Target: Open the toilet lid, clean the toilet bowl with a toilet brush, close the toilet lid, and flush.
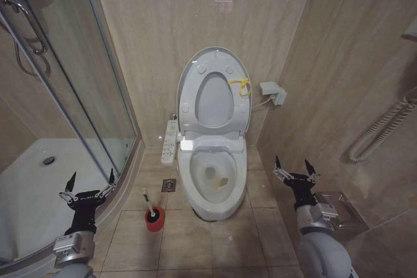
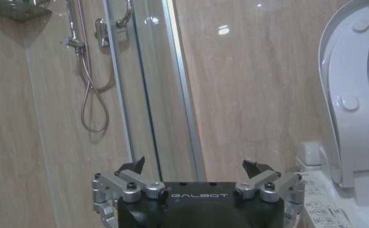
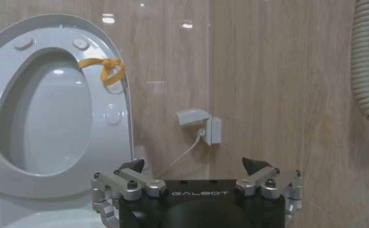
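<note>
Toilet lid (image 1: 214, 89): glossy white oval, raised upright with the seat against the wall, long axis vertical, yellow tie (image 1: 242, 85) at its edge.
Toilet bowl (image 1: 213, 177): open, yellowish bottom.
Toilet brush (image 1: 149, 204): in red holder (image 1: 155, 219), handle tilted up.
Left end effector (image 1: 88, 183): open, empty, low left.
Right end effector (image 1: 294, 167): open, empty, low right.

Beige tiled floor (image 1: 215, 242), pale grout lines. Borne directly on it: white elongated ceramic toilet bowl (image 1: 212, 203), centred against the rear wall; short red round cup holder (image 1: 155, 221), just to the bowl's left, in which a toilet brush (image 1: 149, 203) with a thin pale handle is stood; small square metal floor drain (image 1: 169, 185), set between holder and wall; curved shower-enclosure base (image 1: 127, 180), bounding the left side.
</note>
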You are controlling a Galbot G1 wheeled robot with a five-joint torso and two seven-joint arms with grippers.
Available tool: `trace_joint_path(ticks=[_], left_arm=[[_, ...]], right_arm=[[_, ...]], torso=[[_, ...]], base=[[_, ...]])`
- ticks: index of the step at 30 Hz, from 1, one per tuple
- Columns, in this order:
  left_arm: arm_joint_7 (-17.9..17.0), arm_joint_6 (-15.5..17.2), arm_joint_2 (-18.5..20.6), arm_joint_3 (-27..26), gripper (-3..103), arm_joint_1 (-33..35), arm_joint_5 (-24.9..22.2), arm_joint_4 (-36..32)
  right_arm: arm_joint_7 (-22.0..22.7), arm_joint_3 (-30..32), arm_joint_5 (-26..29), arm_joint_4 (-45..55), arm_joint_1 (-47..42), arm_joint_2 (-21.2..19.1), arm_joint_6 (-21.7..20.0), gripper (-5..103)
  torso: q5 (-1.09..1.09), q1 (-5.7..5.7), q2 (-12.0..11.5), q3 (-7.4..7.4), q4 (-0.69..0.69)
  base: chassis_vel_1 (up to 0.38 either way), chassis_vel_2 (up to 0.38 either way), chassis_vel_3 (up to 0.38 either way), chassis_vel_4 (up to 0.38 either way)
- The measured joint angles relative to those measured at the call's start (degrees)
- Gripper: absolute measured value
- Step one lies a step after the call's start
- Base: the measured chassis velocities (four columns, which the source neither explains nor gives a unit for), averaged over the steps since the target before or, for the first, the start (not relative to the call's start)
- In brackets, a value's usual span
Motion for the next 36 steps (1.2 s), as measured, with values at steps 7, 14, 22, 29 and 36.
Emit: trace_joint_path(ticks=[7, 14, 22, 29, 36], left_arm=[[0.0, 0.0, 0.0, 0.0, 100, 0.0, 0.0, 0.0], [0.0, 0.0, 0.0, 0.0, 100, 0.0, 0.0, 0.0], [0.0, 0.0, 0.0, 0.0, 100, 0.0, 0.0, 0.0], [0.0, 0.0, 0.0, 0.0, 100, 0.0, 0.0, 0.0], [0.0, 0.0, 0.0, 0.0, 100, 0.0, 0.0, 0.0]], right_arm=[[-0.9, -0.2, -0.4, 0.4, -0.4, 1.7, 0.1, 100], [-1.2, -0.2, -0.5, 0.5, -0.5, 1.8, 0.0, 100], [-1.2, -0.3, -0.5, 0.5, -0.4, 1.8, 0.0, 100], [-1.2, -0.3, -0.5, 0.5, -0.4, 1.8, -0.1, 100], [-1.1, -0.3, -0.5, 0.5, -0.4, 1.7, -0.1, 100]], torso=[[0.00, 0.00, 0.0, 0.00, 0.00], [0.00, 0.00, 0.0, 0.00, 0.00], [0.00, 0.00, 0.0, 0.00, 0.00], [0.01, 0.00, 0.0, 0.00, 0.00], [0.01, 0.00, 0.0, 0.00, 0.00]], base=[[0.000, 0.000, 0.000, 0.000], [0.000, 0.000, 0.000, 0.000], [0.000, 0.000, 0.000, 0.000], [0.000, 0.000, 0.000, 0.000], [0.000, 0.000, 0.000, 0.000]])
